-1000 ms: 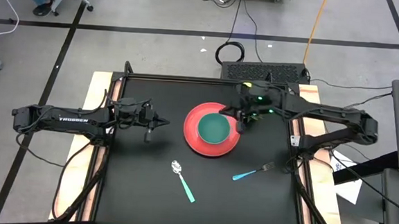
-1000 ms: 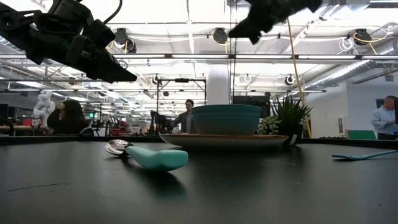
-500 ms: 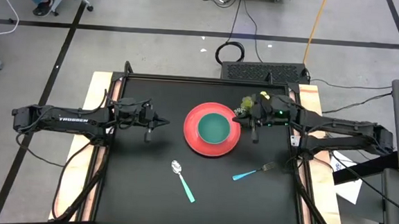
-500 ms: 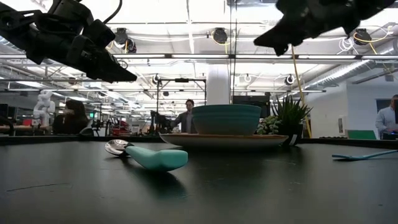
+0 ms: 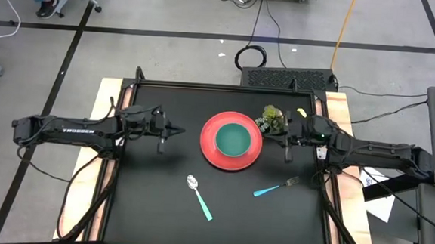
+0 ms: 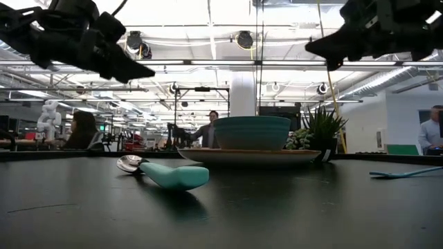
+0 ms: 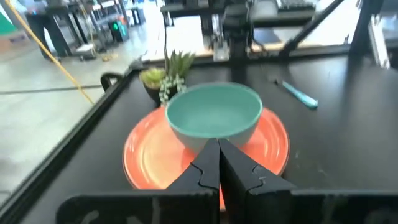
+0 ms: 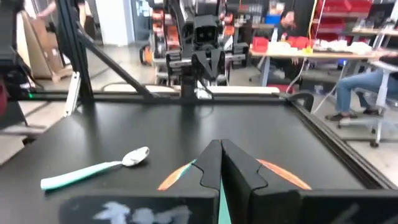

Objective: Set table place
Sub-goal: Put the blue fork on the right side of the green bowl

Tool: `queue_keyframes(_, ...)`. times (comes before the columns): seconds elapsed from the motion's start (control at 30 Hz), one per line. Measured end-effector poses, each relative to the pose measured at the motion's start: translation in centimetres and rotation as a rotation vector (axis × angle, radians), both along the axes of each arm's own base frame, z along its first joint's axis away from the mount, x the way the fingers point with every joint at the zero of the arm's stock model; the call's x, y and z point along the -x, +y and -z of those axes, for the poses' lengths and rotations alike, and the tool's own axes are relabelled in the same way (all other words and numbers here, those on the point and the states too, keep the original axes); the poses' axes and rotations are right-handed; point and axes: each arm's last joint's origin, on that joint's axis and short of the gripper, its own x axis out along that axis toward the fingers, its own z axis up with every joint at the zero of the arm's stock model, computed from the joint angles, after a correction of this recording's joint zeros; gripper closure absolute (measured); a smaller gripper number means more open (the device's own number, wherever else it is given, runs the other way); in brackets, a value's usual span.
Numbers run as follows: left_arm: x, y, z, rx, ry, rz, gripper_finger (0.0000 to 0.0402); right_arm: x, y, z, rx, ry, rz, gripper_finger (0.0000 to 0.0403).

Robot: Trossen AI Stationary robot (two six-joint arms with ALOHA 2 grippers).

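From above: red plate [image 5: 232,142] at centre of the table [image 5: 152,209], teal bowl [image 5: 233,140] on it; fork [image 5: 275,188] nearer the right gripper [image 5: 286,147], spoon [image 5: 199,196] likely the left gripper's [image 5: 176,131]. At table height: both grippers raised, on either side of the plate. From the wrists: both finger pairs pressed together, nothing pinched.

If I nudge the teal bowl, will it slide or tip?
The teal bowl sits low and wide on the red plate, so tipping seems unlikely. Its glossy-looking surface suggests it may slide across the plate.
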Motion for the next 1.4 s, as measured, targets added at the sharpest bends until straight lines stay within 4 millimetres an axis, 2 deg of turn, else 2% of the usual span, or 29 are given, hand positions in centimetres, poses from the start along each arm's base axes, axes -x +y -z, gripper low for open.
queue_keyframes(0.13, 0.4, -0.2, -0.9, 0.01, -0.066, 0.013, 0.0399, 1.0, 0.3, 0.4, -0.003, -0.071, 0.0, 0.0403)
queue_keyframes(0.3, 1.1, -0.4, -1.7, 0.034, -0.129, 0.001, 0.04, 1.8, 0.5, 2.0, -0.031, -0.117, -0.001, 0.0403)
queue_keyframes(0.53, 2.3, -0.6, -0.3, 0.031, -0.197, -0.027, 0.04, 2.4, 0.7, 3.7, -0.051, -0.166, -0.007, 0.0403)
queue_keyframes(0.8, 2.9, -0.9, 1.0, 0.071, -0.2, 0.003, 0.0401, 2.3, 1.4, 4.0, -0.034, -0.152, -0.062, 0.0403)
queue_keyframes(1.17, 2.7, -1.7, 1.3, 0.04, -0.16, 0.099, 0.0401, 2.3, 2.4, 4.3, -0.028, -0.143, -0.139, 0.0403)
queue_keyframes(1.4, 2.7, -2.2, 1.5, 0.023, -0.149, 0.168, 0.0401, 2.2, 3.6, 4.6, -0.012, -0.118, -0.268, 0.0403)
